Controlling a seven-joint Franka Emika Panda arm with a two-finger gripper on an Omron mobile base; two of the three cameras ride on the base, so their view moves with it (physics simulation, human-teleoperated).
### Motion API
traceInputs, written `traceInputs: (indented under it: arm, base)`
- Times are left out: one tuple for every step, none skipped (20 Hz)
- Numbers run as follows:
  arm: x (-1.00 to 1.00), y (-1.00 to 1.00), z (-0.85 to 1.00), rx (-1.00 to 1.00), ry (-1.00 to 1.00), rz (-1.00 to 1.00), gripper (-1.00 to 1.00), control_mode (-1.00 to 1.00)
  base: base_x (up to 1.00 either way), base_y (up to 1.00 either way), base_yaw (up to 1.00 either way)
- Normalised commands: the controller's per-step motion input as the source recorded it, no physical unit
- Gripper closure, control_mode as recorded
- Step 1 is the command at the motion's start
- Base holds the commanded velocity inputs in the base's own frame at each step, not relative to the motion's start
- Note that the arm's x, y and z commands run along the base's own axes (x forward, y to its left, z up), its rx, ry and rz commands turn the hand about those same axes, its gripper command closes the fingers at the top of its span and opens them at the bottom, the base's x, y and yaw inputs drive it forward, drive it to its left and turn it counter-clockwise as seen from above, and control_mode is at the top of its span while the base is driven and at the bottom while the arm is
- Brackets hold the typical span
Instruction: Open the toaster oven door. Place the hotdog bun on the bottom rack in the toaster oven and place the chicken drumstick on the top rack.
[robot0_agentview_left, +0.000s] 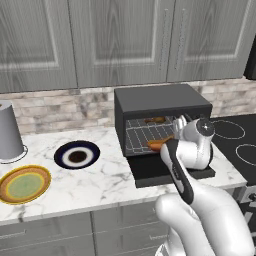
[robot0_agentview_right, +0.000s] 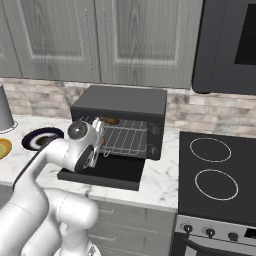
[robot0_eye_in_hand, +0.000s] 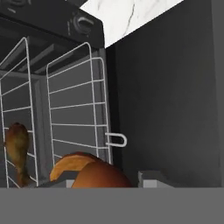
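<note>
The toaster oven (robot0_agentview_left: 160, 102) (robot0_agentview_right: 122, 102) stands on the counter with its door (robot0_agentview_left: 170, 175) (robot0_agentview_right: 115, 172) (robot0_eye_in_hand: 175, 109) folded down flat. My gripper (robot0_agentview_left: 163, 144) (robot0_agentview_right: 102, 143) (robot0_eye_in_hand: 107, 179) reaches into the oven mouth, shut on the hotdog bun (robot0_agentview_left: 156, 145) (robot0_eye_in_hand: 92, 170). The bun hangs at the level of the bottom rack (robot0_agentview_left: 142, 140) (robot0_agentview_right: 125, 142) (robot0_eye_in_hand: 78, 109). The chicken drumstick (robot0_agentview_left: 155, 120) (robot0_agentview_right: 110, 121) (robot0_eye_in_hand: 17, 151) lies on the top rack (robot0_agentview_right: 130, 125) (robot0_eye_in_hand: 15, 96), deeper in. The hand view is rolled, so both racks look upright there.
To the oven's left on the marble counter are a dark blue-rimmed plate (robot0_agentview_left: 76, 155) (robot0_agentview_right: 42, 137), a yellow plate (robot0_agentview_left: 22, 184) and a grey cylinder (robot0_agentview_left: 10, 130). A black stovetop (robot0_agentview_left: 235, 140) (robot0_agentview_right: 220, 170) lies to its right. Wall cabinets hang above.
</note>
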Motion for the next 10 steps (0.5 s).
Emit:
traceInputs:
  arm:
    - [0.08,-0.44,-0.29,0.0,0.0,-0.04,1.0,-1.0]
    - [0.16,-0.39,-0.35,0.0,0.0,-0.06,1.0,-1.0]
    - [0.16,-0.29,-0.17,0.0,-0.05,-0.1,1.0,-1.0]
    - [0.24,-0.15,-0.14,0.0,-0.05,-0.13,1.0,-1.0]
    - [0.27,-0.11,0.0,0.0,-0.1,-0.14,1.0,-1.0]
    - [0.19,-0.05,0.0,0.0,-0.14,-0.14,1.0,-1.0]
    - [0.23,-0.21,0.0,0.0,-0.13,-0.15,1.0,-1.0]
    - [0.13,-0.22,0.0,0.0,-0.13,-0.15,1.0,-1.0]
    - [0.11,-0.19,-0.06,0.0,-0.13,-0.15,1.0,-1.0]
    - [0.16,-0.14,-0.33,0.0,-0.12,-0.14,1.0,-1.0]
  base:
    - [0.0,0.0,0.0]
    - [0.0,0.0,0.0]
    - [0.0,0.0,0.0]
    - [0.0,0.0,0.0]
    - [0.0,0.0,0.0]
    - [0.0,0.0,0.0]
    - [0.0,0.0,0.0]
    - [0.0,0.0,0.0]
    - [0.0,0.0,0.0]
    - [0.0,0.0,0.0]
